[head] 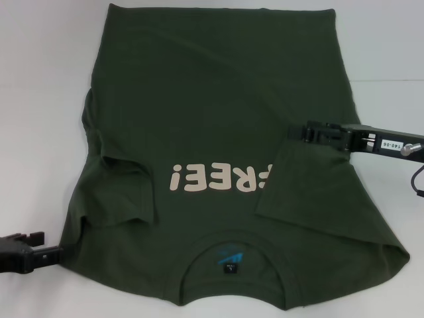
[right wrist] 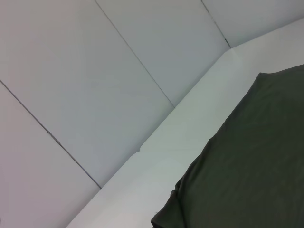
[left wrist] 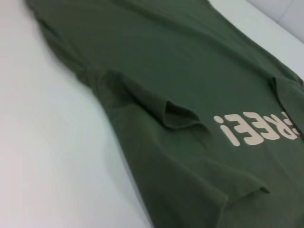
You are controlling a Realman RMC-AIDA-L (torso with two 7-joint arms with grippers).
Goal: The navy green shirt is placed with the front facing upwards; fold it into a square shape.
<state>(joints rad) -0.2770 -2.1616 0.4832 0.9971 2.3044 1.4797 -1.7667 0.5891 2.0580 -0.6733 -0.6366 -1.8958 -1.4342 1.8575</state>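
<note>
Both sleeves of the navy green shirt already lie folded inward over the body, so the side folds look done or nearly so; the shirt is spread front-up on the white table, collar and blue neck label toward the robot, the cream lettering partly covered by the right-hand sleeve flap. The right gripper hangs over the upper edge of that flap, about mid-shirt; whether it pinches the cloth or has let go I cannot tell, since its fingertips blend into the dark fabric. The left gripper sits low at the near left corner, just beside the shirt's shoulder edge, and it is open and empty. Next, I judge, comes the lengthwise fold: each arm would need a corner of the hem or the shoulders, bringing one end over the other. The hem's far edge is fully visible in the head view, and neither wrist view shows its own fingers.
</note>
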